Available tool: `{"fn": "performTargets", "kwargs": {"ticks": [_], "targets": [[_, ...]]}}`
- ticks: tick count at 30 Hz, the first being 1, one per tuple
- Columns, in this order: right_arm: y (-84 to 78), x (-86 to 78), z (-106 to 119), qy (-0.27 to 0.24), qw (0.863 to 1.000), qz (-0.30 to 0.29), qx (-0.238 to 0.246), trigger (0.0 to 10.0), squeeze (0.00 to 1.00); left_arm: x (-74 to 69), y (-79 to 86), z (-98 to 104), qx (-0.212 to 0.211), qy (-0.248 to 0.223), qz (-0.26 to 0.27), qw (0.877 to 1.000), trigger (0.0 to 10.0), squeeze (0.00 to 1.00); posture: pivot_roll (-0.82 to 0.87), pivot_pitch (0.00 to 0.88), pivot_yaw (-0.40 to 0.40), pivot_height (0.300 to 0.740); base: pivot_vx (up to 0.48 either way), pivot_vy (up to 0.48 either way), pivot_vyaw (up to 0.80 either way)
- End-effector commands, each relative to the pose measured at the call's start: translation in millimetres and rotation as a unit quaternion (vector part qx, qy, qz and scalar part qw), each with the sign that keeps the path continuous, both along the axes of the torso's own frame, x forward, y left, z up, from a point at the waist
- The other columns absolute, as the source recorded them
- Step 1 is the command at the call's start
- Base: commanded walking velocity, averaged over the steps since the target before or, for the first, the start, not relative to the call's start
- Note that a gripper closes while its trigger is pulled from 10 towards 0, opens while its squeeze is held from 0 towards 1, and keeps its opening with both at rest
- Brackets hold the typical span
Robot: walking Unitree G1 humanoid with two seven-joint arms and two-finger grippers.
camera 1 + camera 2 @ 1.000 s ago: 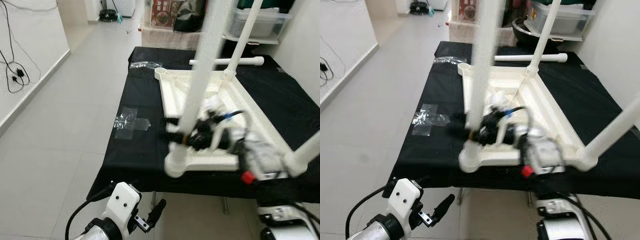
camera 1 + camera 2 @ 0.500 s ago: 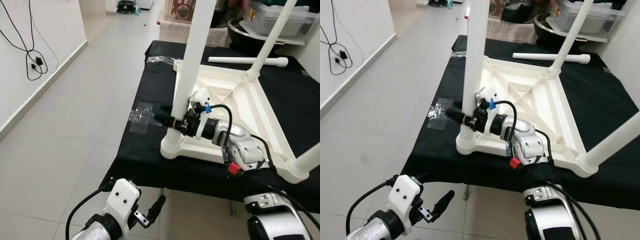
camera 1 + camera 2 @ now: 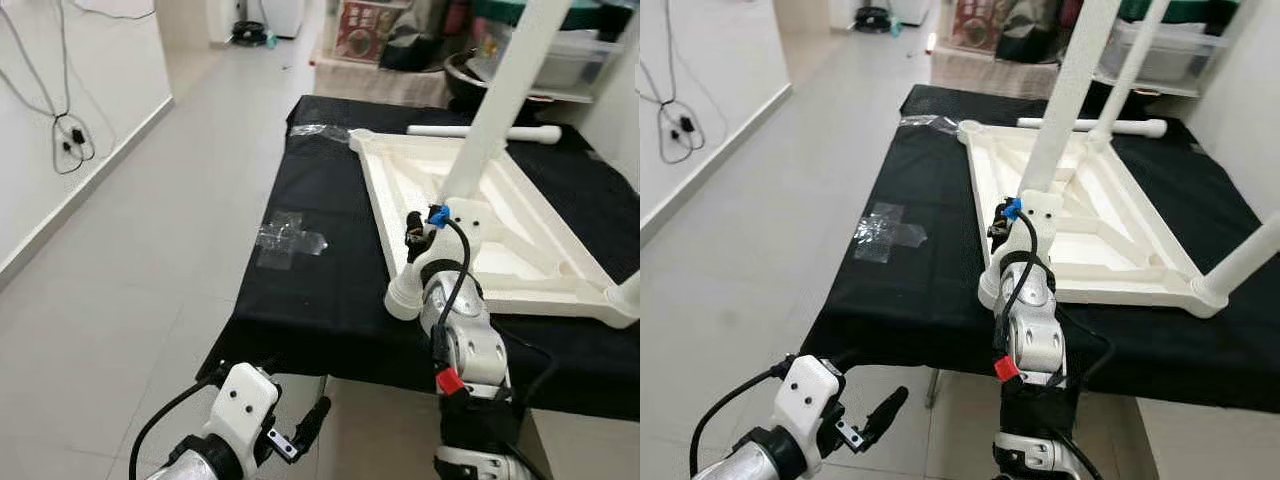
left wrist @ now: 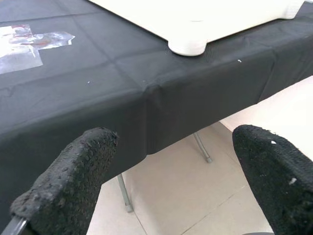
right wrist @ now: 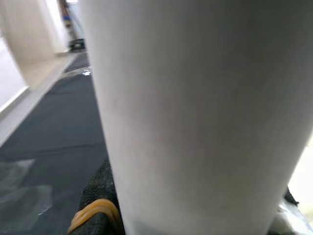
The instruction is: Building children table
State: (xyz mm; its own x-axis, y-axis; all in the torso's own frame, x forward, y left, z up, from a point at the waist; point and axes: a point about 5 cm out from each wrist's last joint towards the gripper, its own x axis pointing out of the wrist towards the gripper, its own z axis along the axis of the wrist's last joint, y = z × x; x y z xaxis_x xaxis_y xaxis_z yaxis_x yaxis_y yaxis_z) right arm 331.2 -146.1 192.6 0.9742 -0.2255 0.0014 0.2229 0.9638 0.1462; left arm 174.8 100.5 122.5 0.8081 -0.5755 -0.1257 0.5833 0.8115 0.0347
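One white leg (image 3: pixel 497 103) stands clamped in the right gripper (image 3: pixel 412 238) at the near-left corner socket of the upturned tabletop (image 3: pixel 540 262), near the desk's (image 3: pixel 320 290) front edge. It likely needs seating straight, pressed down firmly without tilting. The left gripper (image 4: pixel 166 171) hangs spread wide below that front edge.

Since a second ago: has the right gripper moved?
Yes. Still clamped on the white leg above the corner socket, the right gripper has swung round: its wrist lay along the tabletop's near rim, now it rises before that socket.
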Motion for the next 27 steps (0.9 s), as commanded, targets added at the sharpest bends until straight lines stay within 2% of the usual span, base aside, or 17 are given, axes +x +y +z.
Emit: {"fn": "performTargets", "kwargs": {"ticks": [1,2,3,5,6,7,8,12,14,15,17,18,19,21,25,26,27], "targets": [[26.9,-3.4,-3,-0.008,0.998,0.039,0.056,10.0,0.0,-1.4,-1.4,0,-0.003,0.001,-0.003,1.0,10.0,0.0,0.14,0.084,-0.114,0.74,0.0,0.0,0.0],[26.9,-3.4,-3,-0.008,0.998,0.039,0.056,10.0,0.0,-1.4,-1.4,0,-0.003,0.001,-0.003,1.0,10.0,0.0,0.14,0.084,-0.114,0.74,0.0,0.0,0.0],[37.7,-3.7,3,-0.029,0.995,0.072,0.056,10.0,1.0,-1.3,-1.6,0,-0.004,0.001,-0.002,1.0,10.0,0.0,0.13,0.086,-0.112,0.74,0.0,0.0,0.0],[40.9,-4.1,6,-0.042,0.994,0.084,0.052,10.0,1.0,-1.3,-1.9,0,-0.004,0.001,-0.002,1.0,10.0,0.0,0.13,0.087,-0.115,0.74,0.0,0.0,0.0],[35.9,-1.6,10,-0.054,0.994,0.084,0.042,10.0,0.65,-1.2,-2.1,0,-0.005,0.001,-0.002,1.0,10.0,0.0,0.13,0.09,-0.117,0.74,0.0,0.0,0.0],[31.2,0.2,12,-0.058,0.994,0.08,0.036,10.0,0.65,-1.1,-2.1,0,-0.005,0.001,-0.002,1.0,10.0,0.0,0.13,0.09,-0.117,0.74,0.0,0.0,0.0],[25.1,3.0,16,-0.072,0.993,0.084,0.029,10.0,0.0,-1.0,-2.1,0,-0.006,0.001,-0.002,1.0,10.0,0.0,0.13,0.09,-0.117,0.74,0.0,0.0,0.0],[21.7,4.6,20,-0.082,0.992,0.088,0.025,10.0,0.0,-1.0,-2.1,0,-0.006,0.001,-0.001,1.0,10.0,0.0,0.13,0.09,-0.117,0.74,0.0,0.0,0.0],[15.1,14.5,27,-0.105,0.973,0.204,0.031,10.0,0.0,-0.6,-2.4,0,-0.007,0.001,-0.002,1.0,10.0,0.0,0.13,0.091,-0.116,0.74,0.0,0.0,0.0],[15.1,14.5,27,-0.105,0.973,0.204,0.031,10.0,0.0,-0.6,-2.4,0,-0.007,0.001,-0.002,1.0,10.0,0.0,0.13,0.091,-0.116,0.74,0.0,0.0,0.0],[7.6,19.8,33,-0.106,0.929,0.351,0.05,10.0,0.0,-0.3,-2.8,0,-0.007,0.001,-0.002,1.0,10.0,0.0,0.13,0.092,-0.115,0.74,0.0,0.0,0.0],[7.6,19.8,33,-0.106,0.929,0.351,0.05,10.0,0.0,-0.3,-2.8,0,-0.007,0.001,-0.002,1.0,10.0,0.0,0.13,0.092,-0.115,0.74,0.0,0.0,0.0],[3.4,17.9,37,-0.097,0.884,0.454,0.063,10.0,0.0,-0.2,-3.0,0,-0.007,0.001,-0.002,1.0,10.0,0.0,0.13,0.09,-0.119,0.74,0.0,0.0,0.0],[3.4,17.9,37,-0.097,0.884,0.454,0.063,10.0,0.0,-0.2,-3.0,0,-0.007,0.001,-0.002,1.0,10.0,0.0,0.13,0.09,-0.119,0.74,0.0,0.0,0.0],[7.1,8.3,26,-0.052,0.79,0.61,0.024,10.0,0.0,-0.6,-2.9,0,-0.007,0.0,-0.001,1.0,10.0,0.0,0.14,0.094,-0.123,0.74,0.0,0.0,0.0],[9.3,5.8,23,-0.045,0.774,0.631,0.011,10.0,0.0,-0.7,-2.9,0,-0.007,0.0,-0.001,1.0,10.0,0.0,0.14,0.094,-0.123,0.74,0.0,0.0,0.0],[9.3,5.8,23,-0.045,0.774,0.631,0.011,10.0,0.0,-0.7,-2.9,0,-0.007,0.0,-0.001,1.0,10.0,0.0,0.14,0.094,-0.123,0.74,0.0,0.0,0.0]]}}
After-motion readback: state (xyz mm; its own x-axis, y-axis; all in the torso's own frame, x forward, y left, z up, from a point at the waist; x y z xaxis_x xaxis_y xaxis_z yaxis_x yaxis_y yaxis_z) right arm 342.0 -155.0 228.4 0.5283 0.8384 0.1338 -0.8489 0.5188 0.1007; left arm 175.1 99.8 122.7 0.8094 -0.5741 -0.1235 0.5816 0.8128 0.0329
